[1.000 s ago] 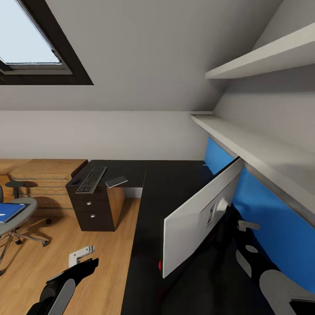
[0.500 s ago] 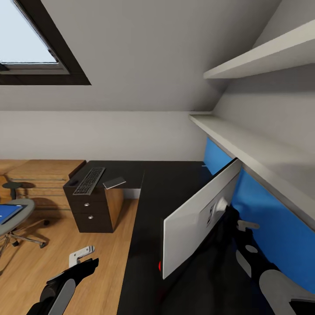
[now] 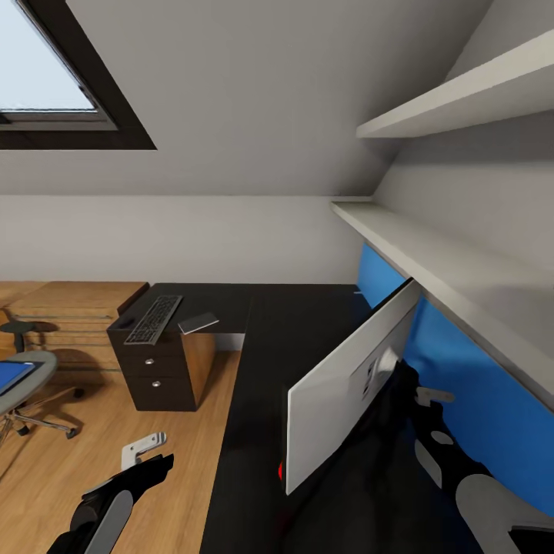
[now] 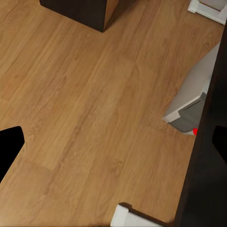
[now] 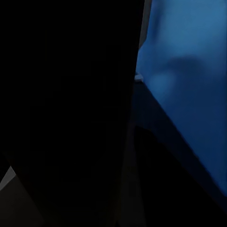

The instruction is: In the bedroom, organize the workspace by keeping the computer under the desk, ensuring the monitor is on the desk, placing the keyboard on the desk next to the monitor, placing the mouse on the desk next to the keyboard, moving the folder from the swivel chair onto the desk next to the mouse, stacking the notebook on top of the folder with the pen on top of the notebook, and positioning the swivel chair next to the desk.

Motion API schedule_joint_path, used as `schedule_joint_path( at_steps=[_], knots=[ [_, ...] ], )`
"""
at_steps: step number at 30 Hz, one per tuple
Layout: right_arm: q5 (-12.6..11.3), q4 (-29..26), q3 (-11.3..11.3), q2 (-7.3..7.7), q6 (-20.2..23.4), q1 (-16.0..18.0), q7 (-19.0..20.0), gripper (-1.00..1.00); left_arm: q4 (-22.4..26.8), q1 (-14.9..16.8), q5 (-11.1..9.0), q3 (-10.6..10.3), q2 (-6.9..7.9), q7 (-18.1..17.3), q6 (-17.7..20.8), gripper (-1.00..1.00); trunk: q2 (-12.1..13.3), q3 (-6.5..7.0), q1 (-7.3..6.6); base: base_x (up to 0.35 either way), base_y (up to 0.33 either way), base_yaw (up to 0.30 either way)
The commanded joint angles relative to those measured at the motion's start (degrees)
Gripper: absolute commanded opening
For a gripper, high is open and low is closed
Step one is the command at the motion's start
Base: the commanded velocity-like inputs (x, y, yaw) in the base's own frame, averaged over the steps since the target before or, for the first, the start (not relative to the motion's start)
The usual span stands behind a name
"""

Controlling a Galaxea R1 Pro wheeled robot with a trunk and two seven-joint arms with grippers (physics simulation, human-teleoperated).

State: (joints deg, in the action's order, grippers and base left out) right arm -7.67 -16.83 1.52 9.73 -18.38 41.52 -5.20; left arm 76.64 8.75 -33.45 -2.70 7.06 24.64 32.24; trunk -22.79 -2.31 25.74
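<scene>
Big glossy black desk (image 3: 308,323) runs in an L across the head view, and the monitor (image 3: 346,385) stands on its near leg, tilted, with its pale back toward the camera, so the screen itself is hidden; just a red dot shows at its lower corner. Behind it, the right arm is mostly buried between the monitor and the blue wall panel (image 3: 492,400), and I honestly can't tell if the right gripper is open or closed; its wrist view is nearly all black plus blue.

The swivel chair (image 3: 23,385) is cut off at the picture's left edge, well apart from the desk, with a sliver of the blue folder (image 3: 11,375) on its seat. The left gripper (image 3: 146,454) hangs over the wood floor (image 3: 154,431) with its fingers apart and nothing in them.

The keyboard (image 3: 154,319) lies on the desk's far end above the drawer pedestal (image 3: 158,373), and the small grey notebook (image 3: 198,322) sits just beside it. In the left wrist view, a grey box, the computer (image 4: 191,101), is on the floor, partly hidden by the desk edge.

Compared to a second ago, the whole view has slid sideways, so less of the chair and folder shows now.
</scene>
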Motion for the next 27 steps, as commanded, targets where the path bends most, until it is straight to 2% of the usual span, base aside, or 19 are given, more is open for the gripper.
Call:
schedule_joint_path(
  at_steps=[1,11,27],
  knots=[
    [-1.2,0.0,0.2,0.03,-0.4,0.0,-1.6,-1.0,0.1,0.0,-0.6,-0.1,0.06,0.6,0.1,1.0,-0.1,-0.14,0.04,0.0,0.0,0.0],
    [-1.2,0.0,0.2,0.03,-0.4,0.0,-1.6,-1.0,0.1,0.0,-0.6,-0.1,0.06,0.6,0.1,1.0,-0.1,-0.14,0.04,0.0,-0.092,0.0],
    [-1.2,0.0,0.2,0.03,-0.4,0.0,-1.6,-1.0,0.1,0.0,-0.6,-0.1,0.06,0.6,0.1,1.0,-0.1,-0.14,0.04,0.0,-0.005,0.0]
  ],
)
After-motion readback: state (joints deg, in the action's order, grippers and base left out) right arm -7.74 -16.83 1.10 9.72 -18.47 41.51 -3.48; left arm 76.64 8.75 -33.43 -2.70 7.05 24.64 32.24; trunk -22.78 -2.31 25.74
